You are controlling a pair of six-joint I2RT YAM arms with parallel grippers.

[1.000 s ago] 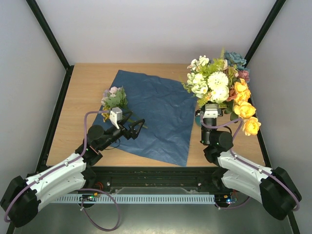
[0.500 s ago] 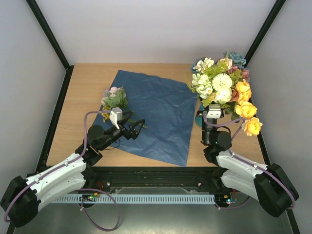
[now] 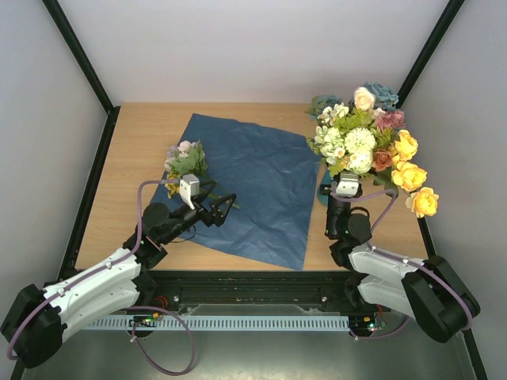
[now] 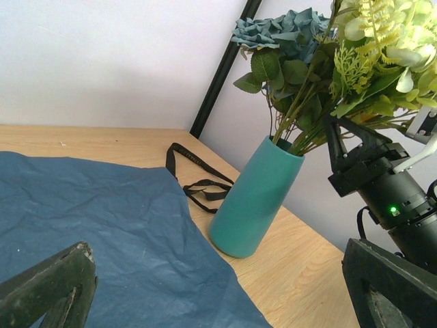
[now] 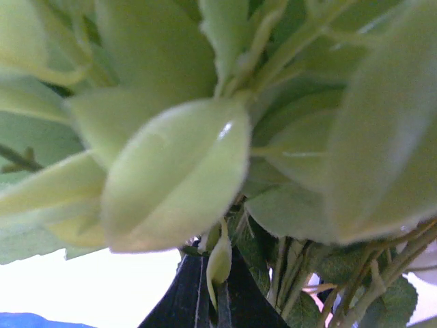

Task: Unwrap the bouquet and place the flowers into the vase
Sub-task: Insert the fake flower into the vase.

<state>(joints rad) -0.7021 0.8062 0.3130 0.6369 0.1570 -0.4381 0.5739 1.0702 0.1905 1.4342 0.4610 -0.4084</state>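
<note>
White walls closed in a wooden tabletop [image 3: 135, 142] with blue paper [image 3: 253, 182] spread flat. Beside the paper, the right tool [image 3: 346, 177] gripped the flowers [image 3: 364, 142], their stems entering the teal vase [image 4: 256, 198]. Easing them straight down before letting go seemed wise, lest the vase tip. The left tool [image 3: 224, 207] gaped wide, empty.

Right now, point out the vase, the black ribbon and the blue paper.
vase [image 4: 256, 198], left wrist view, middle of its teal side
black ribbon [image 4: 205, 165], left wrist view, strand lying on the table
blue paper [image 3: 253, 178], top view, centre of the sheet
</note>
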